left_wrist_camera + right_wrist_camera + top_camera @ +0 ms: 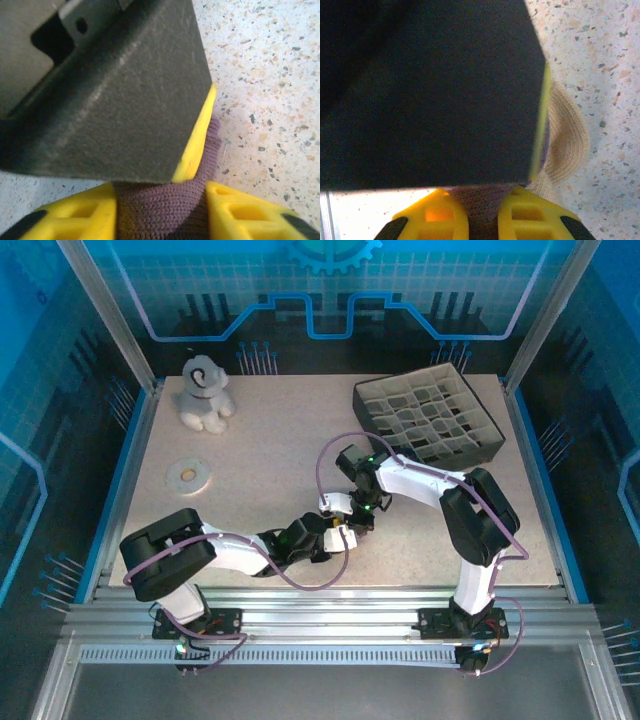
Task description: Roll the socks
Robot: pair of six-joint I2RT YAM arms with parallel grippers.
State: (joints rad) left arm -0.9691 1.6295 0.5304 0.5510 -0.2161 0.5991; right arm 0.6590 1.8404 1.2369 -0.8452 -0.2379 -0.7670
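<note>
right robot pincer grips purple socks as the left closes on them at mid-bench

seen from above, a speckled pale bench (pixel 260 440) sits inside a blue-lit frame. a dark compartment tray (pixel 430 420), divided into many small cells, rests at the back right and serves as the landmark here. the two arms reach in from the near edge and meet just in front of the tray and a little to its left. the left pincer (pixel 343 537) and the right pincer (pixel 340 505) sit almost against each other there, the right one closer to the tray. from this height they cover the socks beneath them.

well to the left of the tray, level with it, sits a grey plush toy (pixel 205 392). a flat white ring (pixel 187 476) lies left of the tray too, nearer the arms than the toy.

the left wrist camera shows the left pincer (pixel 161 215) closing on the socks (pixel 210 145). purple knit fills the gap between its yellow fingers (pixel 75 217) and touches both. a large dark block edged in yellow crosses close overhead and presses against the knit.

the right wrist camera shows the right pincer (pixel 482 220) narrow, its yellow fingers (pixel 535 220) clamped on a thin fold of purple knit. a tan knit patch (pixel 565 145) of the socks lies on the bench just beyond, beside another dark block with a yellow edge.
</note>
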